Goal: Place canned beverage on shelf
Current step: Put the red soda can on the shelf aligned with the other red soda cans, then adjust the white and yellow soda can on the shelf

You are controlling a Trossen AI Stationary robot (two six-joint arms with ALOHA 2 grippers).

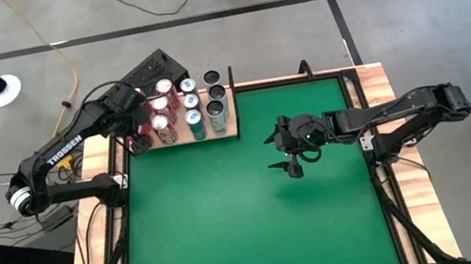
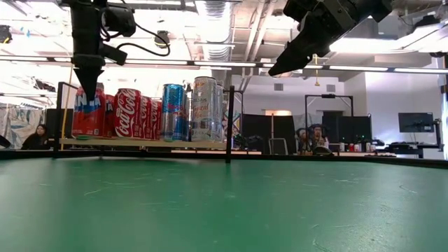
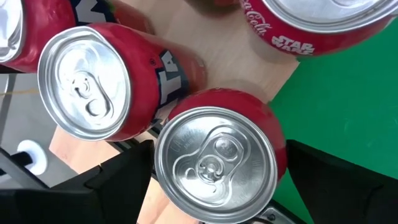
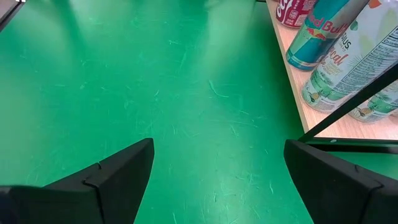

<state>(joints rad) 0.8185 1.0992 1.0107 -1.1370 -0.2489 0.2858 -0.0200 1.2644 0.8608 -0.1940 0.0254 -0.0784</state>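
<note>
The pale-wood shelf [image 1: 183, 141] stands at the table's far left and carries several upright cans: red ones [image 1: 160, 106], blue ones [image 1: 194, 117] and tall pale ones [image 1: 217, 108]. My left gripper [image 1: 137, 139] is open and points down over the shelf's left end. Its fingers [image 3: 118, 186] stand on either side of a red can [image 3: 214, 165] that stands upright on the board near its corner. In the low view this gripper [image 2: 89, 91] reaches the can's top [image 2: 87, 112]. My right gripper [image 1: 290, 149] is open and empty above the table's middle right.
A black upright post [image 2: 229, 122] stands at the shelf's right end, and a black frame bar [image 4: 348, 102] crosses in front of the tall cans. Green felt [image 1: 257, 213] spreads in front of the shelf. A dark box [image 1: 151, 70] sits behind the shelf, off the table.
</note>
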